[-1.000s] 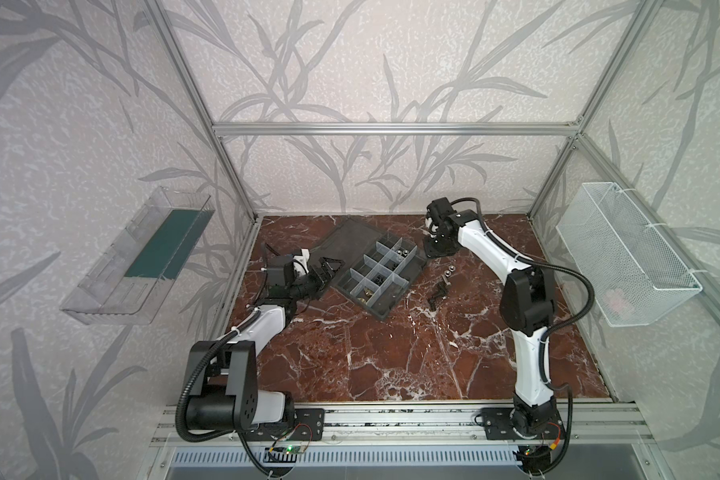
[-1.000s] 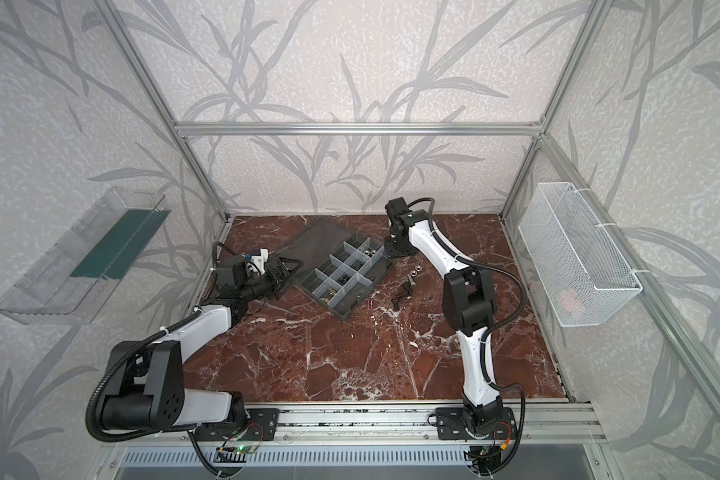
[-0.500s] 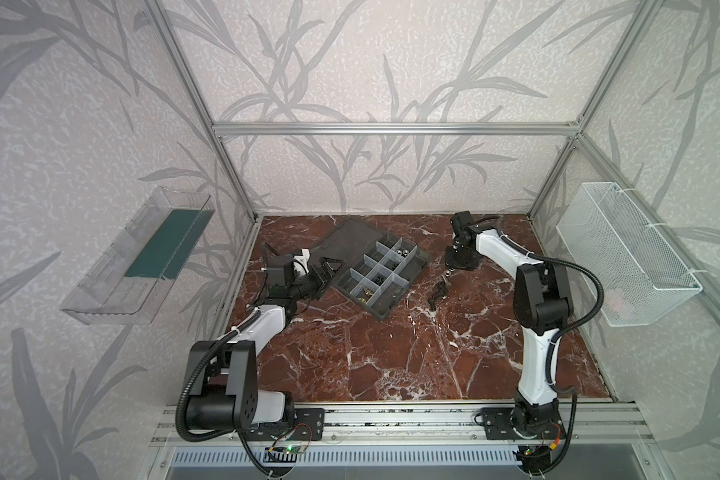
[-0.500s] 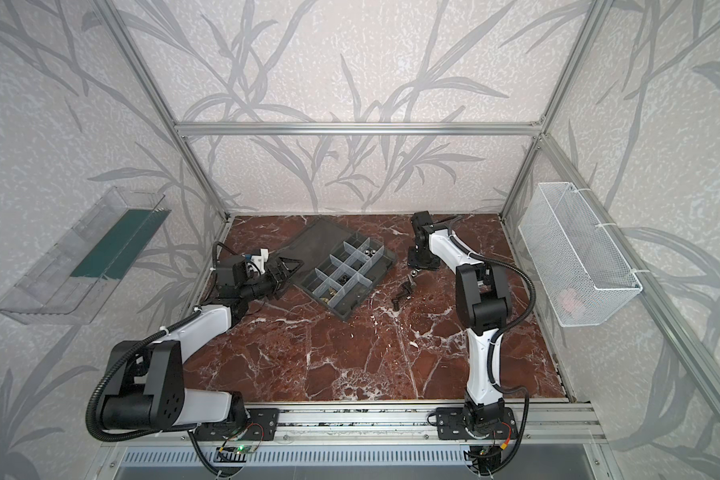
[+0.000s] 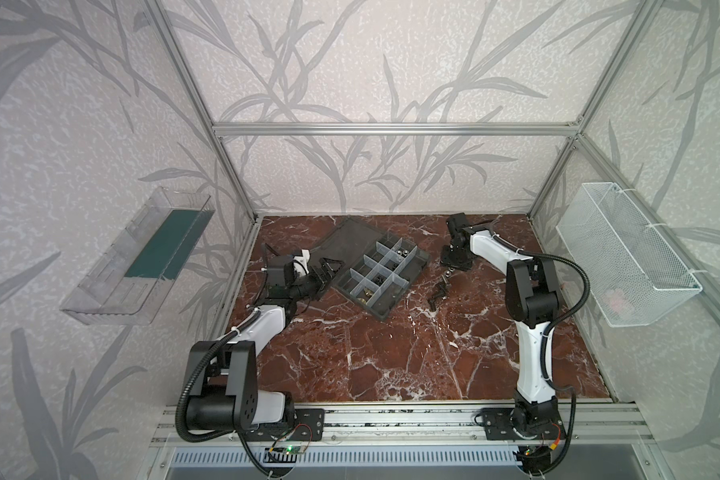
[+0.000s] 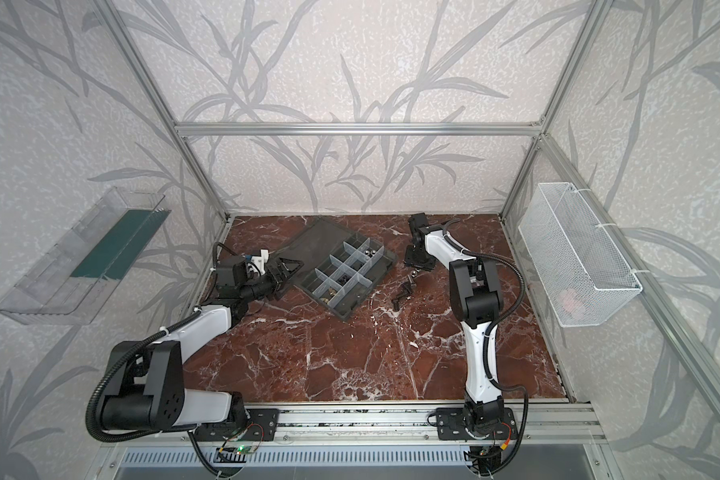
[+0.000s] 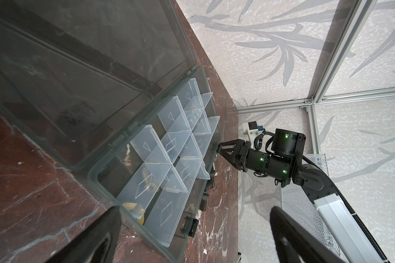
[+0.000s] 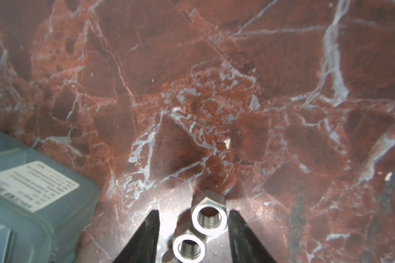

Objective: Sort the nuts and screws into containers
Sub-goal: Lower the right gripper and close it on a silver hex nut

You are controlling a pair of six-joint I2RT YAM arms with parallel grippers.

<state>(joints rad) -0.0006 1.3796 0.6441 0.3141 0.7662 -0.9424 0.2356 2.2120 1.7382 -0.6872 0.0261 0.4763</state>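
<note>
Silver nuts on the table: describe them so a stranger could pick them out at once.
Find the red marble table, then the open grey divided box near its back. Just right of the box, between the open fingers of the right arm's tool, lie the silver nuts; unlike the dark screws scattered nearer the front, they are shiny hexagons with threaded holes.

No legible text; blurred white label [image 8: 30, 183] on organizer box [image 8: 55, 230]
</note>
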